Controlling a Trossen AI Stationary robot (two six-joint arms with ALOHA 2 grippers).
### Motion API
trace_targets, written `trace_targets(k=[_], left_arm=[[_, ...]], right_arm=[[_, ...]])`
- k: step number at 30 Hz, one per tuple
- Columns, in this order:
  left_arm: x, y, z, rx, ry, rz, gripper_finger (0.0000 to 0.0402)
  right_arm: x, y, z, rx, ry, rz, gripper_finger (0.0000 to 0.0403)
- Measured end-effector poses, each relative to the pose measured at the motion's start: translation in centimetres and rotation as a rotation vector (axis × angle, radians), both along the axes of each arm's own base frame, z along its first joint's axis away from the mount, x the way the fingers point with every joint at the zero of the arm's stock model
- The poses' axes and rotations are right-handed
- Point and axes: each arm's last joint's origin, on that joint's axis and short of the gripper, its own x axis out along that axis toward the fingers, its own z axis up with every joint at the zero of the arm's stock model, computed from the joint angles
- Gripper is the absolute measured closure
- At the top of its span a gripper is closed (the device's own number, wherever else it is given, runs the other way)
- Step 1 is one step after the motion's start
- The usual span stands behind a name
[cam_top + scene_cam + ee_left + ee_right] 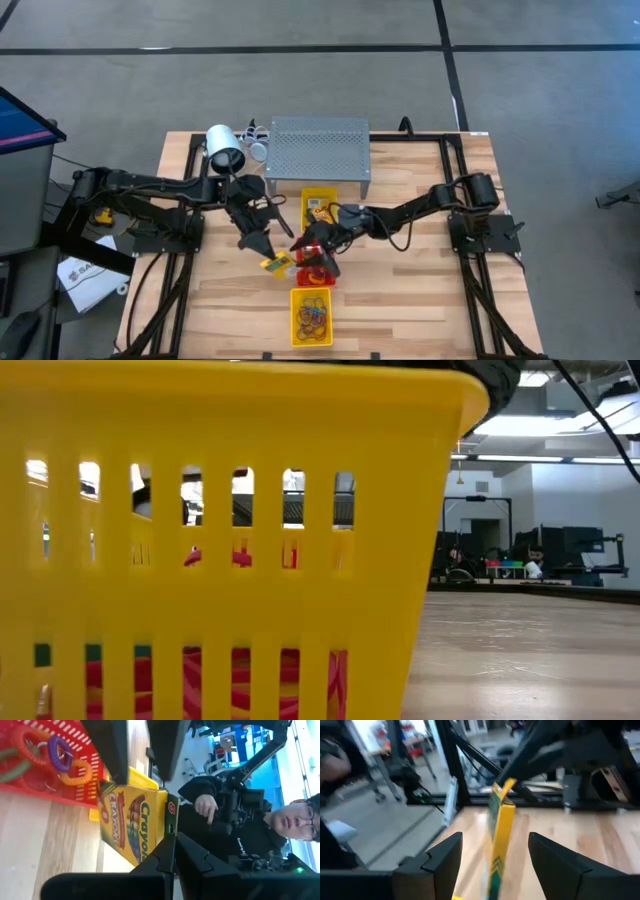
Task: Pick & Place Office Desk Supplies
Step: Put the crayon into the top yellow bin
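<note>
Our left gripper [272,252] is clamped on the top edge of a crayon box [132,827], holding it upright just left of the red tray [318,268] at the middle of the table. Our right gripper [492,857] faces that same box edge-on, its fingers spread wide on either side of it without touching, as far as we can tell.

In the red tray [50,782] beside the box lie several rubber loops [62,757], orange, purple and green. Nearer us, a yellow tray [311,316] holds more loops, and a second yellow tray [318,205] sits farther back.

We judge this to be a handover. If the left gripper releases before the right one closes, the box could topple or drop outside the trays. A skewed closing could also twist it out of both grips.
</note>
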Motion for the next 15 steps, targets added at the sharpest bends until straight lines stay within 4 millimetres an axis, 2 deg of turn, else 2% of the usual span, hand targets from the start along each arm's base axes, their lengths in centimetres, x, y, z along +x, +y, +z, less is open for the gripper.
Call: trace_targets(k=[7,15], left_arm=[[0.31,0.05,0.37,0.011,-0.055,0.011,0.0399],[0.44,0.08,0.55,0.019,-0.082,0.016,0.0399]], right_arm=[[0.75,0.62,0.96,-0.048,0.008,0.002,0.018],[0.72,0.61,0.73,-0.046,0.027,0.001,0.0191]])
